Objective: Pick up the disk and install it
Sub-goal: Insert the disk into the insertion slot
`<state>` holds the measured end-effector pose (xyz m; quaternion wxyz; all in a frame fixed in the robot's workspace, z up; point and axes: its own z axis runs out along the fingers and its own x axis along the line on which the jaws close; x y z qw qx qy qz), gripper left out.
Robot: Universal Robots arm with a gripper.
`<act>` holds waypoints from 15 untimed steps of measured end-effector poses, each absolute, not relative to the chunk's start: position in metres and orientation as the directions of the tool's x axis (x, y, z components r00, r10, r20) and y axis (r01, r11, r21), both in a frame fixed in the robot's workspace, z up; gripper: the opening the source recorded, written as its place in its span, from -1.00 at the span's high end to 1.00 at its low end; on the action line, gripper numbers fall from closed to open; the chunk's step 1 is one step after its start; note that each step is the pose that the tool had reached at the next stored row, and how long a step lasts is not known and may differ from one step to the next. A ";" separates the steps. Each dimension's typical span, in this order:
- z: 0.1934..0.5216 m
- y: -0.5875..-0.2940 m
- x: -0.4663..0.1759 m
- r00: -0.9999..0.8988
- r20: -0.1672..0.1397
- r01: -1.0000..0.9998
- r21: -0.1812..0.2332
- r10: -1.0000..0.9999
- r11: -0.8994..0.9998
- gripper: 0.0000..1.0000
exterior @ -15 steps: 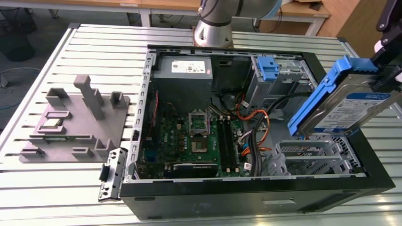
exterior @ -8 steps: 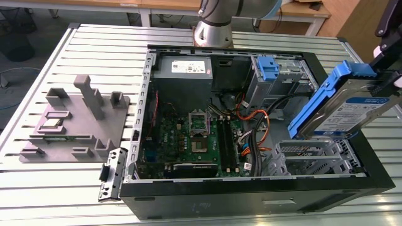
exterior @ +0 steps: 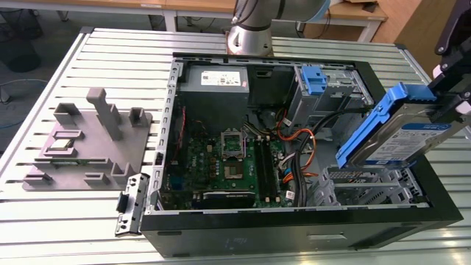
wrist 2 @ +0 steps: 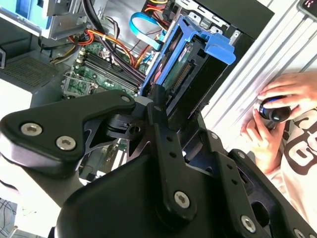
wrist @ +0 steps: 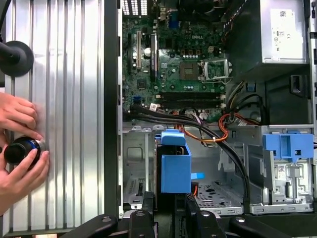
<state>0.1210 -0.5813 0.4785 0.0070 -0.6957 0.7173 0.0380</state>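
**Exterior view.** An open computer case (exterior: 294, 223) lies on a slatted metal desk (exterior: 110, 61). At the exterior view's right, the claw (exterior: 444, 113) is clamped on the disk (exterior: 401, 141). The disk hangs tilted, blue rail uppermost, over the case's drive-bay end, beside the circuit board (exterior: 220, 160). A grey fixture (exterior: 88, 138) lies on the desk at the exterior view's left.

**Second wrist view.** Black fingers (wrist 2: 163, 129) grip the disk (wrist 2: 185, 74) above the case interior. A person's hands (wrist 2: 277, 99) rest on the desk beside the case, around a small dark round object (wrist 2: 275, 113).

**First wrist view.** The disk (wrist: 176, 168), seen edge-on, is held over the metal drive cage (wrist: 136, 163).
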 end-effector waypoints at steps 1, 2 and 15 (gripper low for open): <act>0.477 -0.582 0.121 -0.032 -0.063 -0.999 0.045 -0.998 0.029 0.30; 0.476 -0.582 0.121 -0.032 -0.063 -0.999 0.045 -0.998 0.029 0.30; 0.461 -0.582 0.121 -0.019 -0.063 -0.999 0.045 -0.998 0.016 0.30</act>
